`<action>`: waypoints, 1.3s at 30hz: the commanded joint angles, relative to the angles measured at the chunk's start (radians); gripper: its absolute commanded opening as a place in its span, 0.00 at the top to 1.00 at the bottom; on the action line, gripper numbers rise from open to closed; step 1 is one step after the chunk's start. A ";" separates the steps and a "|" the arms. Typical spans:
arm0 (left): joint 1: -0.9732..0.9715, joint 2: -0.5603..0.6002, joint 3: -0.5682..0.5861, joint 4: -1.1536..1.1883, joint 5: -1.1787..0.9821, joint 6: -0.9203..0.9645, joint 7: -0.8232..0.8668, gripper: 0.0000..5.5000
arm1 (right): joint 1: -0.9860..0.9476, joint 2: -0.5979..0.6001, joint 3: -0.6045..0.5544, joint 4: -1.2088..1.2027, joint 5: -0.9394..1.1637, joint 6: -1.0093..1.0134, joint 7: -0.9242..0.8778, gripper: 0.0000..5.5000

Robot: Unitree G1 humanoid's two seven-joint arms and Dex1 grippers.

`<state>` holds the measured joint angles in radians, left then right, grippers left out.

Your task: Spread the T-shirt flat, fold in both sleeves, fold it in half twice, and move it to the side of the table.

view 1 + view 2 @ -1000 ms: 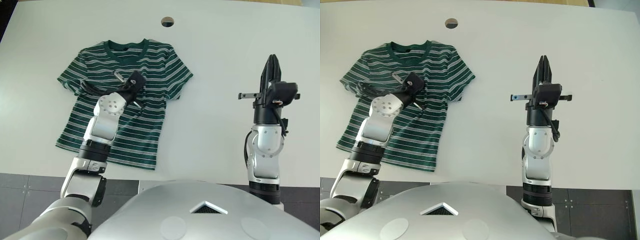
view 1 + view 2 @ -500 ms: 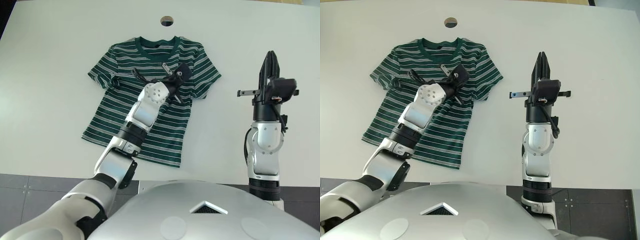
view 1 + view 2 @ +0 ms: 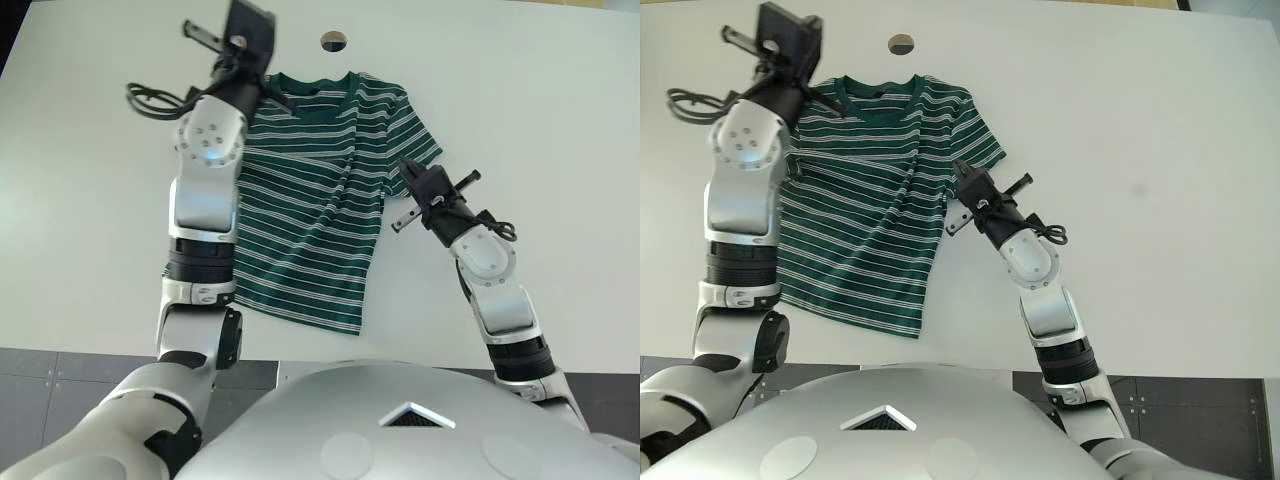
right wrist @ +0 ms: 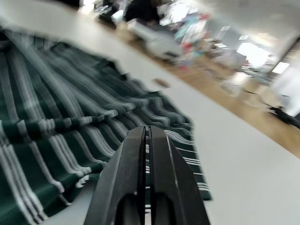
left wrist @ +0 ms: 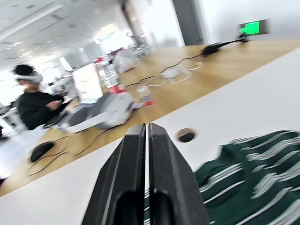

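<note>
The green striped T-shirt (image 3: 320,200) lies face up on the white table (image 3: 520,110), collar to the far side, with creases across the chest. My left gripper (image 3: 278,97) is shut and held high over the shirt's left shoulder beside the collar; its arm hides the left sleeve. In the left wrist view the shut gripper (image 5: 146,125) points past the shirt (image 5: 253,173). My right gripper (image 3: 406,166) is shut, its tips at the edge of the shirt's right sleeve (image 3: 418,150). The right wrist view has the gripper (image 4: 146,128) just above the striped cloth (image 4: 70,117).
A round hole (image 3: 335,41) sits in the table just beyond the collar. The shirt's hem lies close to the table's front edge (image 3: 90,347). Bare table stretches to the right of the shirt and to its left.
The shirt slid right under my left gripper, which then lifted off the chest to above the left shoulder. My right arm swung down from upright to the right sleeve.
</note>
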<state>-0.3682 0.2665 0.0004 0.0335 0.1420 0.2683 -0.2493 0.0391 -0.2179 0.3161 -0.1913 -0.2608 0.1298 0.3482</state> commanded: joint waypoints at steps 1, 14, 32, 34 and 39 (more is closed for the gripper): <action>0.055 0.044 0.059 -0.011 -0.022 -0.027 0.011 0.98 | -0.079 -0.015 0.049 0.018 -0.005 0.064 0.077 0.98; 0.068 0.003 0.035 0.002 -0.063 -0.044 0.019 0.98 | -0.225 -0.154 0.245 0.284 -0.247 0.085 0.156 0.98; 0.071 0.019 0.066 0.008 -0.093 -0.045 0.028 0.98 | 0.008 -0.553 0.065 0.091 -0.189 0.064 0.386 0.98; 0.071 0.022 0.068 0.014 -0.095 -0.047 0.026 0.98 | 0.022 -0.567 0.036 0.096 -0.176 0.060 0.375 0.98; 0.077 0.025 0.067 0.032 -0.098 -0.056 0.026 0.98 | 0.006 -0.535 -0.042 0.060 -0.131 0.003 0.310 0.98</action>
<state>-0.2893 0.2825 0.0654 0.0507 0.0456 0.2229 -0.2250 0.0182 -0.7695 0.2850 -0.1398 -0.4152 0.1419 0.6640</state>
